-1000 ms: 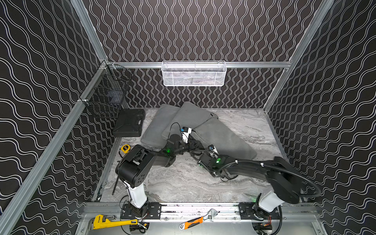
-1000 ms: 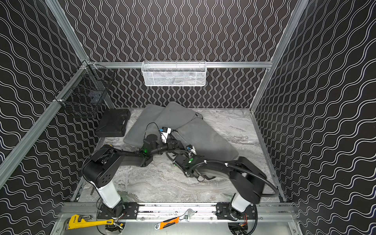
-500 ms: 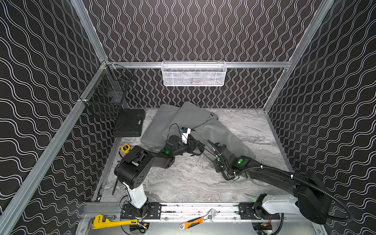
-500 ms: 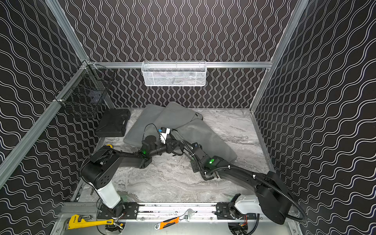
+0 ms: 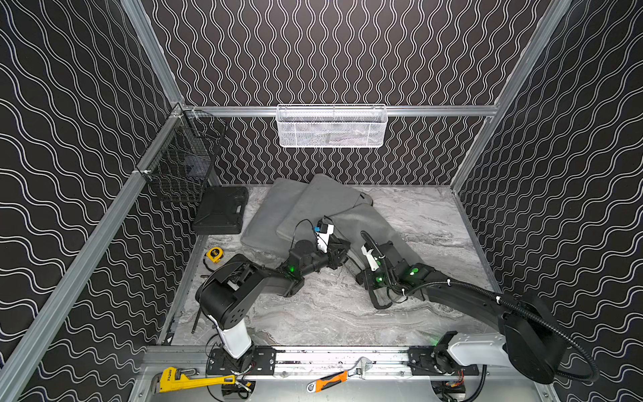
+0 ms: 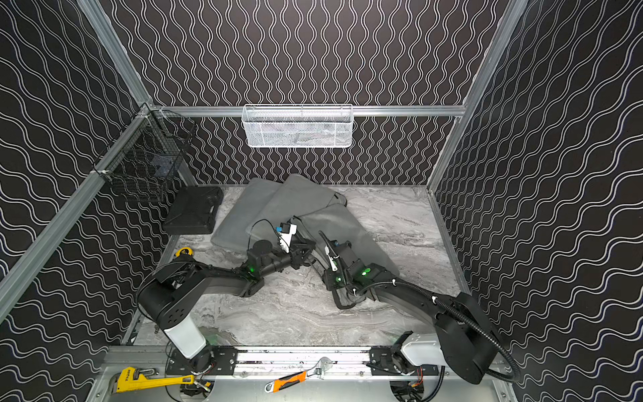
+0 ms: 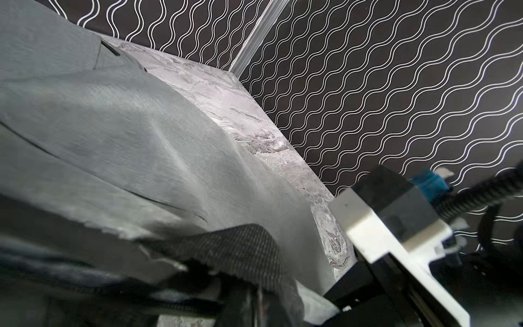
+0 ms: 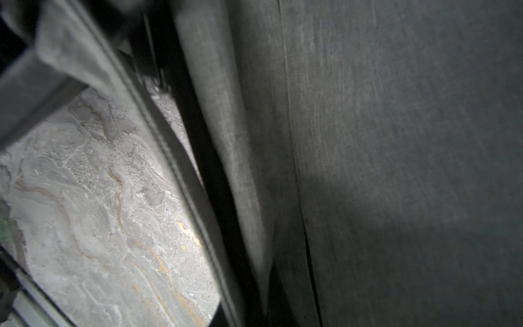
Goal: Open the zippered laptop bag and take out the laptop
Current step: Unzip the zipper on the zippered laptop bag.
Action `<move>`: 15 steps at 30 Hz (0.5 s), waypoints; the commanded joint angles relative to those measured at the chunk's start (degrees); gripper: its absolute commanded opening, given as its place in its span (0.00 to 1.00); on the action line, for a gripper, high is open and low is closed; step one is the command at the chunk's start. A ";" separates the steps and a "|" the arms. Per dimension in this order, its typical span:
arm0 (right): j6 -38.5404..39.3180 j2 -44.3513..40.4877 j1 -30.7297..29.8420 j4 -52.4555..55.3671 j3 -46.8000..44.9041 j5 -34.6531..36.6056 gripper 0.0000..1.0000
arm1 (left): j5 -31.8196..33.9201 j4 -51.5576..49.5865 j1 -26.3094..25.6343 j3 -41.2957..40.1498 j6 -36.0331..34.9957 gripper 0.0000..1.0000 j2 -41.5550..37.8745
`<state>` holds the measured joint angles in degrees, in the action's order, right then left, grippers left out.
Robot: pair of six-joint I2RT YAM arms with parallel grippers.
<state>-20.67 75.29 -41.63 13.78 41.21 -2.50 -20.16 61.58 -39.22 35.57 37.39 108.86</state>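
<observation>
The grey fabric laptop bag lies in folds on the marble table, toward the back. My left gripper sits at the bag's near edge. In the left wrist view it is shut on a black woven strap of the bag. My right gripper is pressed low against the same edge, just to the right, and is shut. The right wrist view shows the bag's fabric, a dark stitched seam and some of the marble table, so what that gripper holds is hidden. The laptop is hidden.
A black case and a yellow tape measure lie at the left. A black wire basket hangs on the left rail and a white mesh basket on the back wall. Two wrenches lie by the front rail.
My right arm's elbow has swung out to the right and its jaws have closed at the bag's near edge. The left arm has shifted slightly to the right and toward the front.
</observation>
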 commanded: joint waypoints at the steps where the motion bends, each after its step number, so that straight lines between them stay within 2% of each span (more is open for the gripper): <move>1: -2.56 -0.41 1.18 -10.25 0.01 -4.52 0.00 | -0.25 2.95 -1.43 0.27 0.23 0.00 0.69; 2: -2.90 -0.52 1.51 -10.42 -0.03 -4.75 0.00 | -0.11 2.85 -1.83 0.24 0.22 0.00 0.73; 6: -3.93 -0.58 2.31 -10.12 -0.21 -4.62 0.22 | 0.12 2.71 -2.72 0.29 0.59 0.00 1.59; 15: -3.47 0.10 3.25 -8.42 1.39 -3.65 0.52 | -1.01 -3.11 -2.70 1.01 -1.90 0.00 0.39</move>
<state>-24.36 75.16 -38.54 7.57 41.54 -6.61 -19.94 58.78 -41.80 35.99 37.15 109.62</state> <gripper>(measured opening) 0.514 0.054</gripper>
